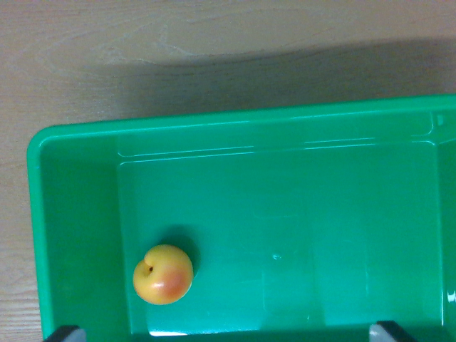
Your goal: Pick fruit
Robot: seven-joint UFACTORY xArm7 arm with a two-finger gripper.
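Note:
A small yellow-orange fruit [163, 274] with a reddish blush, like a peach, lies on the floor of a green plastic bin [78, 214], near its left wall in the wrist view. Only the two dark fingertips [65, 333] of my gripper [228, 335] show, at the bottom edge of the picture and far apart. The gripper is open and holds nothing. The fruit sits just above and to the right of the left fingertip, not touching it.
The bin rests on a light wooden tabletop [142, 50], which shows along the top and left. A broad shadow falls across the table behind the bin's far rim [249, 117]. The rest of the bin floor is bare.

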